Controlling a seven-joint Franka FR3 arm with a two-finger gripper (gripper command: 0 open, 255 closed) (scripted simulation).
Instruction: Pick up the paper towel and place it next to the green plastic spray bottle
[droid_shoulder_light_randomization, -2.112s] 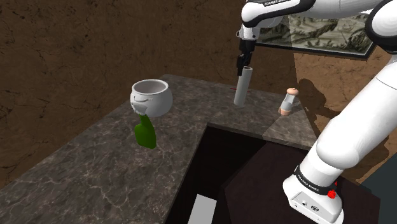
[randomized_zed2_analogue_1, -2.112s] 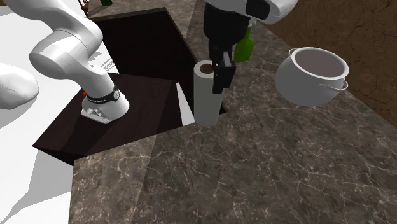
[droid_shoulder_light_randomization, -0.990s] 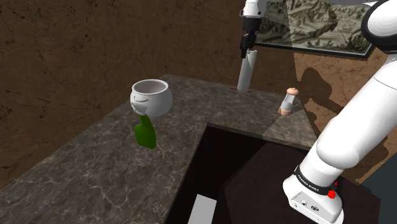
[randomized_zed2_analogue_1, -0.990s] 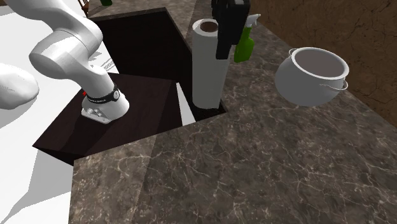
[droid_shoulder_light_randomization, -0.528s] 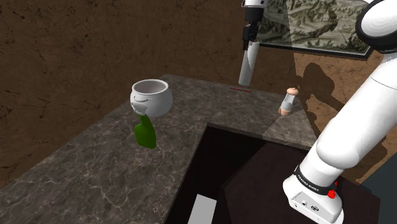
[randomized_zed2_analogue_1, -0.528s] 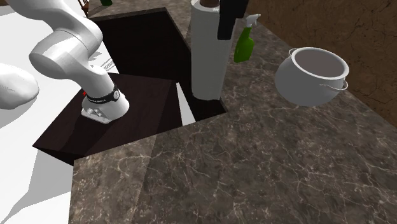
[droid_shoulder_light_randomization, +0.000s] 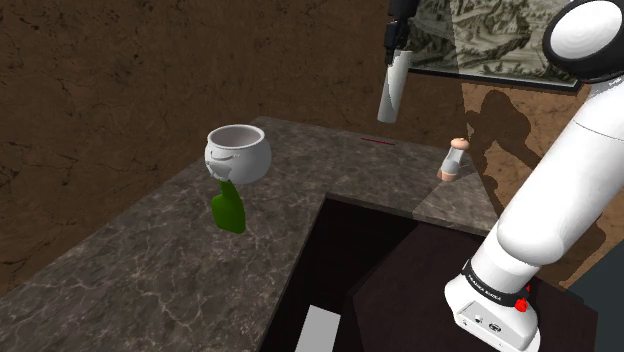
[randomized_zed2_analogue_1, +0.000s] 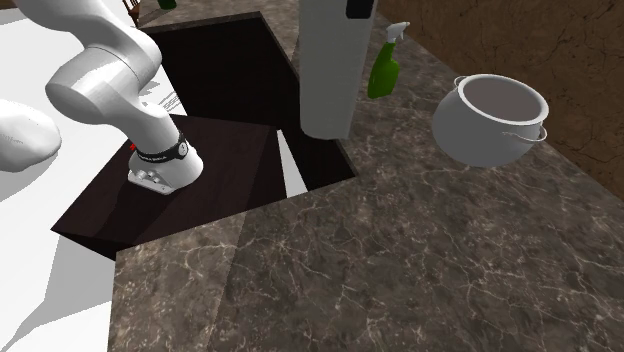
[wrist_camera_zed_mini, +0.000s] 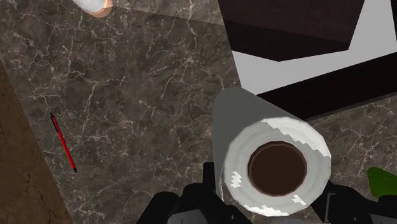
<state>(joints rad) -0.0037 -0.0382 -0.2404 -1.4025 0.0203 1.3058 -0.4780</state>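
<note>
A white paper towel roll (droid_shoulder_light_randomization: 391, 88) hangs upright high above the dark marble counter (droid_shoulder_light_randomization: 150, 260), at its far corner by the wall. My gripper (droid_shoulder_light_randomization: 396, 47) is shut on the roll's top end. In the wrist view the roll (wrist_camera_zed_mini: 273, 165) with its brown core stands between the black fingers (wrist_camera_zed_mini: 207, 184). The green spray bottle (droid_shoulder_light_randomization: 229, 208) stands on the counter in front of a white pot (droid_shoulder_light_randomization: 239, 152), well off to the shoulder view's left of the roll. In the second exterior view the lifted roll (randomized_zed2_analogue_1: 330, 70) is close beside the bottle (randomized_zed2_analogue_1: 383, 65).
A red pen (wrist_camera_zed_mini: 63, 143) lies on the counter below the roll, near the brown wall. A small pale bottle (droid_shoulder_light_randomization: 453, 160) stands at the counter's right end in the shoulder view. A dark recess (randomized_zed2_analogue_1: 220, 70) lies between the counter and my stand (randomized_zed2_analogue_1: 160, 165).
The gripper has risen steadily with the paper towel, lifting it from the counter to well above it. The bottle, pot and pen have stayed put.
</note>
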